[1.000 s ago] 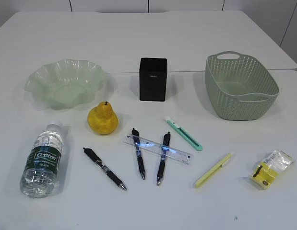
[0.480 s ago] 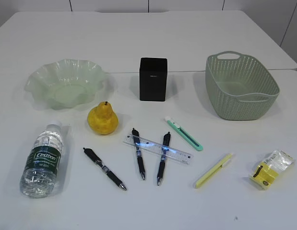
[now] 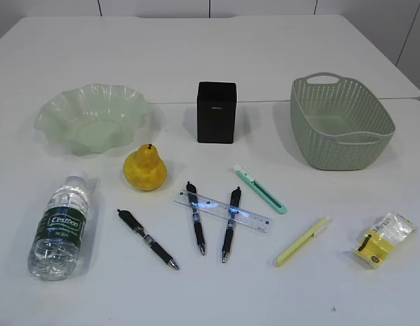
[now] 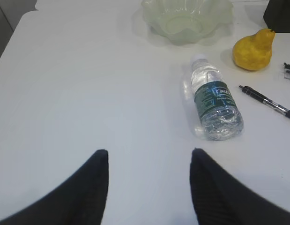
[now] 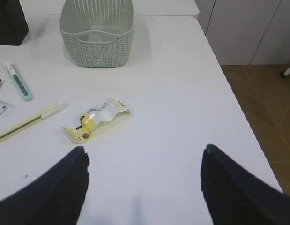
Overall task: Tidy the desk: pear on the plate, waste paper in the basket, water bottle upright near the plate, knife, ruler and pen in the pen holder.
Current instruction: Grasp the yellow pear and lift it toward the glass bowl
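We note nothing tidied: pear (image 3: 146, 169), water bottle (image 3: 59, 227), waste paper (image 3: 384, 238) unmoved, both grippers (image 4: 148, 161) (image 5: 144, 161) parted, empty.

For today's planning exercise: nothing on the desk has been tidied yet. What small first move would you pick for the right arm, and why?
Probably lower the right end effector toward the yellow wrapper. Its jaws are open and empty, the wrapper lies flat just ahead of it, apart from the yellow pen, and the basket stands close behind.
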Controlling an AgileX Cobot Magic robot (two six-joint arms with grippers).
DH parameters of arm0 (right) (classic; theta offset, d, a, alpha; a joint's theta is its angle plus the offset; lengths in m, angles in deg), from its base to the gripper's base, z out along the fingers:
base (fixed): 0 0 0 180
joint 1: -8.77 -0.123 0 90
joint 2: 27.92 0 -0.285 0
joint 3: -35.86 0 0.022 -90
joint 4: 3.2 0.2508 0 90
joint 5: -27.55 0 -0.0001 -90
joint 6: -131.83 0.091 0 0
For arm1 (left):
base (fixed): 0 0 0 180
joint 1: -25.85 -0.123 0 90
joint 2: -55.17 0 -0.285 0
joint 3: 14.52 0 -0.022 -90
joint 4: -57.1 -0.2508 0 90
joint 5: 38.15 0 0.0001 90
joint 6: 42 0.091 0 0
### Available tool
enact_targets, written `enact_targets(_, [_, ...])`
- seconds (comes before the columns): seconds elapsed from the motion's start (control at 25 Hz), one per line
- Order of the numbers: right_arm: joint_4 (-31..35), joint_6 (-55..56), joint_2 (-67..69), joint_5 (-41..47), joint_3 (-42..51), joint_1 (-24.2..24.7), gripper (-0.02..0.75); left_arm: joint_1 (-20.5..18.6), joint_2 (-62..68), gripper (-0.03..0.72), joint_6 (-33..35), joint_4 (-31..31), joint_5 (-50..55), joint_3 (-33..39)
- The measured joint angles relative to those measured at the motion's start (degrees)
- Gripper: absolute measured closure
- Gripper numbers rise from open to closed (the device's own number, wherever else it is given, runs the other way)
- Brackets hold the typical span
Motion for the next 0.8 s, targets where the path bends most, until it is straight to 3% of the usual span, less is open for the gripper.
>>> enact_targets(0.48, [10.57,-2.77,18.13,-11.68,-2.09,0.00,0.184,0.00,5.44,0.293,0.00,4.89,-6.39,-3.03])
enact_targets(0.8, [11.72,-4.28,31.36,-16.92,-9.32,0.00,0.184,0.00,18.56,0.293,0.00,2.14,-12.67,-8.30])
